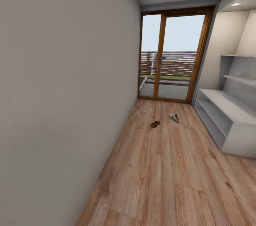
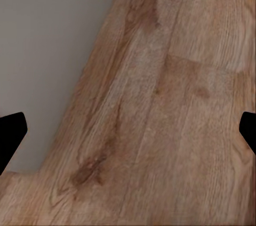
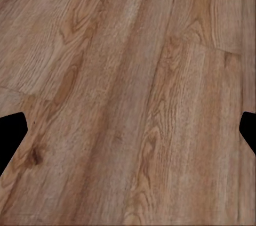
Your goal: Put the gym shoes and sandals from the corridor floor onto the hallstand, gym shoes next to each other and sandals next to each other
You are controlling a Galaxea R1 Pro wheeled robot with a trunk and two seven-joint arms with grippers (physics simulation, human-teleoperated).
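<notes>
Head cam is looking down the corridor toward the far glass door (image 1: 170, 55). Both wrist cams are pointing down, close to the corridor floor (image 3: 133, 103), shared w/ head view.

One brown sandal (image 1: 155, 123) and one off-white gym shoe (image 1: 174, 117) with green and red accents lie on the wood-plank corridor floor (image 1: 167, 176). One pale grey hallstand (image 1: 227, 112) stands along the right wall. One glass door (image 1: 173, 55) with two panes closes the corridor's far end.
</notes>
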